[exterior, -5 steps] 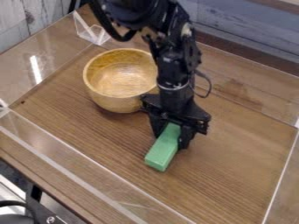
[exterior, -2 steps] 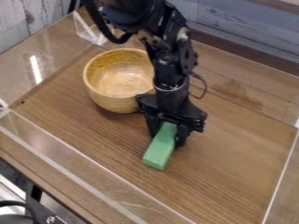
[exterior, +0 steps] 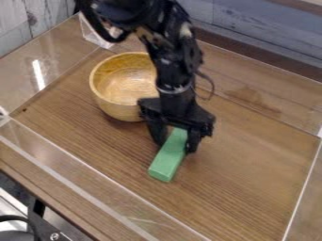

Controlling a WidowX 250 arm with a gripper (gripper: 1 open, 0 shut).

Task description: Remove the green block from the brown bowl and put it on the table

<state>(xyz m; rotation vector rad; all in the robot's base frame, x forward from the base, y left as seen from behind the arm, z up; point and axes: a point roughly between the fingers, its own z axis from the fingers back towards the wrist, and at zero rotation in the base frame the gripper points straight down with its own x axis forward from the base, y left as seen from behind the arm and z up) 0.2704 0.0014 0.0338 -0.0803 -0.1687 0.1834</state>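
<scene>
Nearest the camera, the green block [exterior: 169, 159] lies flat on the table [exterior: 251, 198], its near end free and its far end under the gripper [exterior: 176, 139], whose jaws stand spread to either side of the bar without pinching it. It looks light, rigid and smooth-faced, so any further grasp would best go across its narrow width near the middle, where the flat sides give the pads purchase. Farther back and left, the brown bowl [exterior: 123, 87] sits empty.
</scene>
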